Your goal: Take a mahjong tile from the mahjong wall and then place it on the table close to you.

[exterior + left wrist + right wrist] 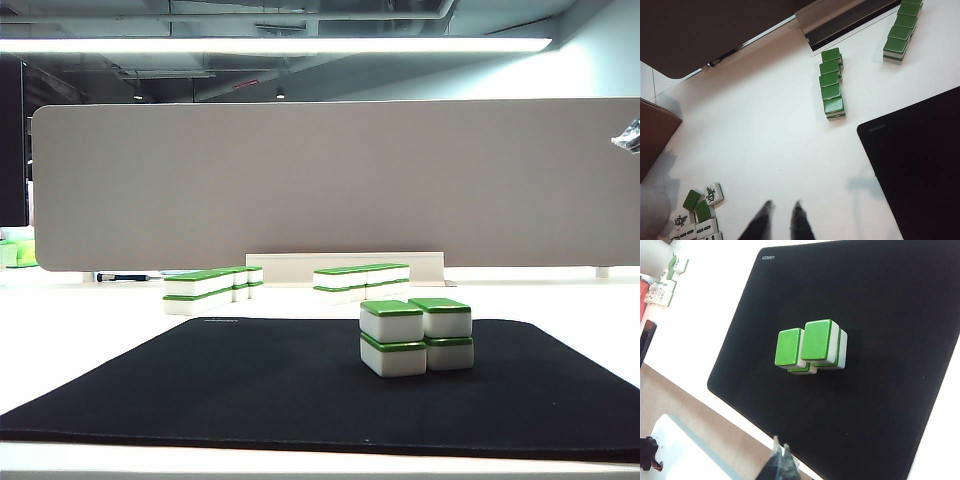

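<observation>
On the black mat (250, 390), towards its front edge, stands a small cluster of tiles (415, 335), two stacks of two with green tops and white sides, touching one another. The right gripper (782, 460) hangs over the near edge of the mat, above bare wood-toned floor and a white surface, its fingers pressed together with nothing between them. The mat lies on the glossy white table (80, 340) and carries small grey lettering at its far left corner; in the left wrist view the word looks like "UGREEN", though it is too small to be sure. Left of the mat, the left gripper (782, 220) hovers above bare table, its dark fingers blurred and close together with only a narrow gap, gripping nothing. Near it lies a loose heap of tiles (700, 215), some face up with dark markings I cannot read. Beyond the mat's far left corner runs the mahjong wall (210, 288), two tiles high, untouched. Right of it sits another row (362, 281). Behind both rises the grey-beige divider panel (330, 180).
</observation>
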